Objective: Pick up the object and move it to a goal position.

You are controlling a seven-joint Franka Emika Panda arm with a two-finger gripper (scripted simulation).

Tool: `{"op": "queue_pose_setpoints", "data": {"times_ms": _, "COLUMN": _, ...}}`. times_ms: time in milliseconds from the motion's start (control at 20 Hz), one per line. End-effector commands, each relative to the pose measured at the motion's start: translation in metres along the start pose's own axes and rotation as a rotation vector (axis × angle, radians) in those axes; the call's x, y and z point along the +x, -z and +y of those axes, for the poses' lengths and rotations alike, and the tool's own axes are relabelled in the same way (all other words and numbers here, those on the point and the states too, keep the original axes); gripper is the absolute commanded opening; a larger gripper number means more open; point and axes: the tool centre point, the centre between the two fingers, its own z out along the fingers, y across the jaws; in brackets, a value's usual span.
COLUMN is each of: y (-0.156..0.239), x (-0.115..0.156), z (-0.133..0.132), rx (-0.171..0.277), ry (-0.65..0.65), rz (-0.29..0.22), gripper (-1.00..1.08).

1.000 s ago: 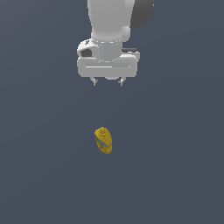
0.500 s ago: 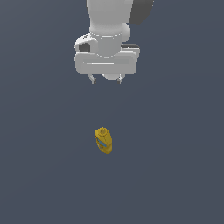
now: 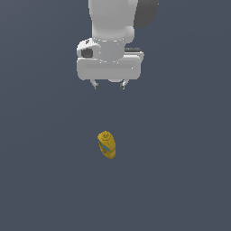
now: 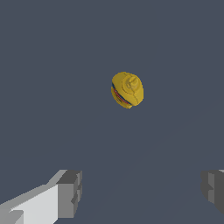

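Observation:
The object is a small yellow squeeze bottle (image 3: pixel 106 145) with a blue-and-white label and a yellow nozzle cap, standing on the dark grey floor. In the wrist view the object (image 4: pixel 127 89) is seen from above, cap towards the camera. My white gripper (image 3: pixel 108 85) hangs above and behind it in the exterior view, well apart from it, open with nothing between its fingers. One grey fingertip (image 4: pixel 70 193) and the other (image 4: pixel 213 189) show wide apart in the wrist view, the bottle beyond them.
A plain dark grey floor (image 3: pixel 180 180) lies all around the bottle. The white arm (image 3: pixel 113 22) rises out of the exterior view at the top.
The gripper has hardly moved, at most a little towards the exterior view's left. The bottle has not moved.

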Motion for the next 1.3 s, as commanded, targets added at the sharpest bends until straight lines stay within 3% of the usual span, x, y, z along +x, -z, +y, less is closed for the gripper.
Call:
{"op": "queue_pose_setpoints", "data": {"times_ms": 0, "y": -0.004, "x": 0.005, "z": 0.001, "rx": 0.0, "ry": 0.028, "rz": -0.002, "gripper": 1.0}}
{"op": "queue_pose_setpoints", "data": {"times_ms": 1250, "y": -0.097, "x": 0.093, "z": 0.019, "rx": 0.026, "ry": 0.56, "rz": -0.016, "gripper": 1.0}}
